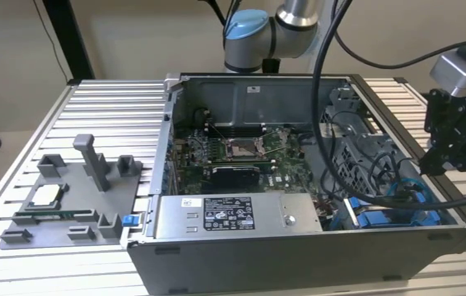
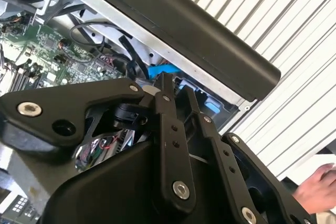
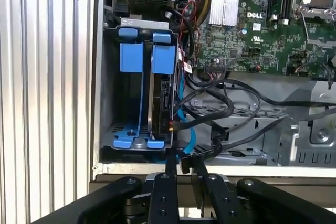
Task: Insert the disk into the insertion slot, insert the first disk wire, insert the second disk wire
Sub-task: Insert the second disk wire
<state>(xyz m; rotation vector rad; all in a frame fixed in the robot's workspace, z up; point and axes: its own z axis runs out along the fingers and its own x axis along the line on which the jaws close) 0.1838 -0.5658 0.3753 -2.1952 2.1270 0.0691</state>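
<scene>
Okay, your open computer case (image 1: 299, 253) sits on the slatted aluminium table (image 1: 110, 105), from the centre of the exterior view over to its right. The drive bay (image 1: 385, 217) is in the lower right corner of the case in that view, with blue plastic showing.

In the first wrist view you get two blue carriers standing side by side in the bay. The second blue carrier (image 3: 130, 59) is next to the case wall. The disk (image 3: 159, 103) in its own blue carrier is just beside it, on edge in the slot, on the motherboard (image 3: 247, 30) side.

Your gripper (image 3: 184, 174) hangs just outside the case rim at the bay's open end, in line with the disk. Its fingers (image 3: 164, 195) are drawn close together, pinching the black plug (image 3: 184, 163) at the end of the blue data cable (image 3: 185, 129). That cable runs along the disk's edge. I cannot tell whether any wire is seated in the disk.

A black cable bundle (image 3: 231, 103) loops over the metal cage beside the bay. The second wrist view shows the same narrow finger gap. It also shows a person's hand (image 2: 315, 188) beside the table slats, well apart from the case.

On the exterior view's left is a grey fixture tray (image 1: 68, 203) with spare parts. The labelled power-supply box (image 1: 225, 216) lies along the case's front edge, and the arm (image 1: 249, 31) is at upper middle.
</scene>
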